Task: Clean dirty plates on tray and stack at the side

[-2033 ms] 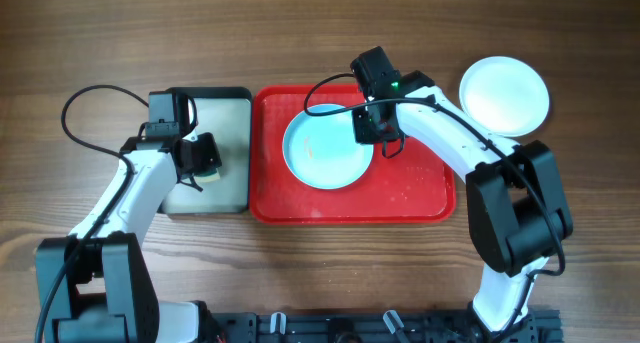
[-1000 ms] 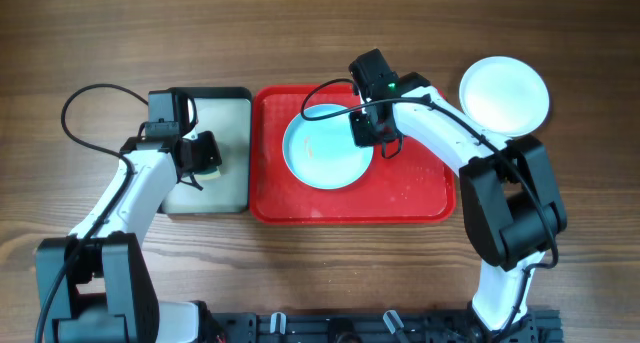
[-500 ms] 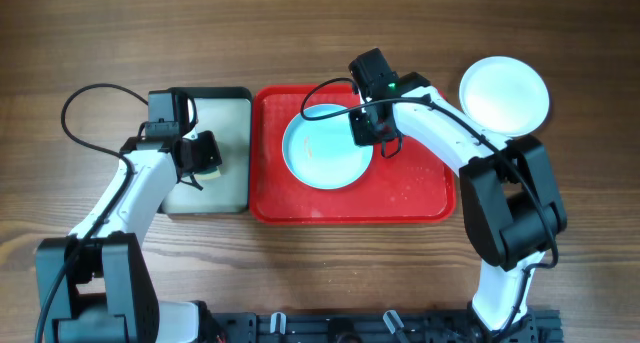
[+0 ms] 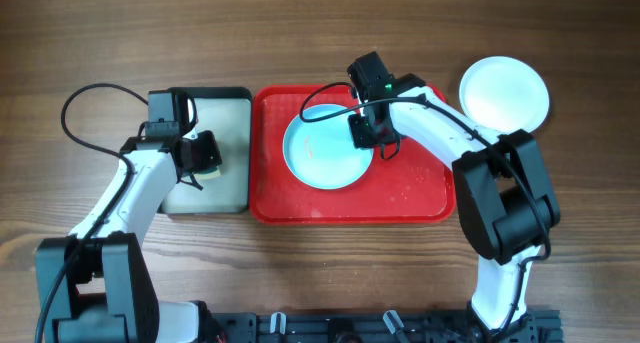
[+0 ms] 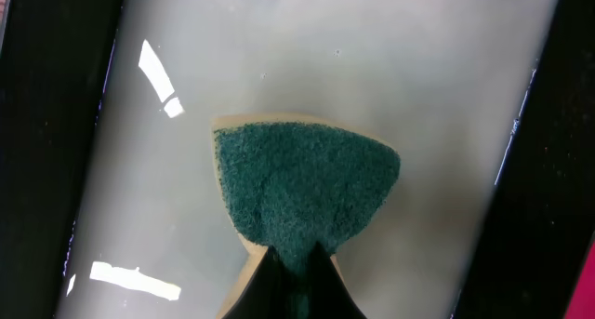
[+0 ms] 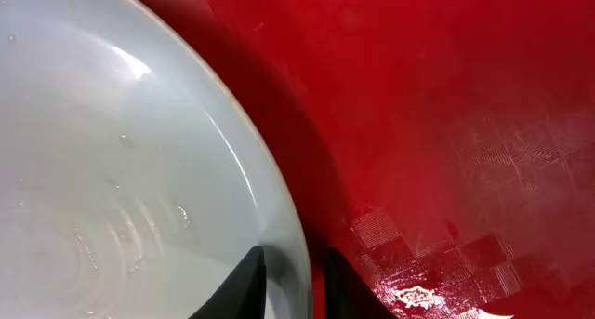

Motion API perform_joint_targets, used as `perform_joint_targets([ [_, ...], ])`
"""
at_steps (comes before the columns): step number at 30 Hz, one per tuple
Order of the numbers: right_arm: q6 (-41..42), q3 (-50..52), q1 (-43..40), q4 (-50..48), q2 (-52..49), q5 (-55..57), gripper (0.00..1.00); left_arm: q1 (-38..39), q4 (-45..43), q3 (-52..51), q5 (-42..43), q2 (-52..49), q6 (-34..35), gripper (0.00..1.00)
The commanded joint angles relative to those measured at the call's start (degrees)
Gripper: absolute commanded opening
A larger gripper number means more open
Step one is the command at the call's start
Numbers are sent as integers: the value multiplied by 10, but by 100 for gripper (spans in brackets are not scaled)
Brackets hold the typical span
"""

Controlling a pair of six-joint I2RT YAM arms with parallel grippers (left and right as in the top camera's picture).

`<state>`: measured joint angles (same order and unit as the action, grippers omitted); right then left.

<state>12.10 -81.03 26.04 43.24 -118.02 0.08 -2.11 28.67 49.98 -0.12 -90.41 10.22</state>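
Observation:
A pale blue plate (image 4: 325, 155) with a thin orange-brown smear lies on the red tray (image 4: 410, 198). My right gripper (image 4: 368, 133) sits at the plate's right rim. In the right wrist view the plate (image 6: 112, 170) fills the left side. My right gripper (image 6: 296, 274) straddles its rim, one finger inside and one over the tray (image 6: 446, 124), with a thin gap beside the rim. A white plate (image 4: 503, 95) rests on the table right of the tray. My left gripper (image 4: 207, 155) (image 5: 296, 263) is shut on a teal sponge (image 5: 307, 184).
A black-rimmed grey tray (image 4: 225, 183) stands left of the red tray; its wet pale floor (image 5: 372, 40) lies under the sponge. Black cables loop over both arms. Water drops glisten on the red tray's floor (image 6: 409, 296).
My right gripper's jaws have parted a little at the plate's rim. The left arm and the plates have not moved.

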Motion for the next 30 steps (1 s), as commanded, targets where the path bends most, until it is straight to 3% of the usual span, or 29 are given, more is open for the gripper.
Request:
perform_joint_targets([
  [1, -4, -26, -1, 8, -13, 4, 22, -3, -2, -5, 7, 12, 5, 4],
  [7, -15, -31, -1, 23, -9, 22, 22, -3, -2, -5, 7, 12, 5, 4],
  [11, -14, -31, -2, 24, -9, 32, 10, -3, -1, -5, 7, 12, 5, 4],
  [17, -14, -31, -2, 20, -9, 31, 4, -3, -1, -5, 7, 12, 5, 4],
  [25, -14, -31, -2, 18, -9, -36, 5, -3, -7, -5, 6, 16, 5, 4],
  [30, 30, -31, -2, 17, -9, -78, 4, -3, -45, -5, -10, 104, -68, 4],
])
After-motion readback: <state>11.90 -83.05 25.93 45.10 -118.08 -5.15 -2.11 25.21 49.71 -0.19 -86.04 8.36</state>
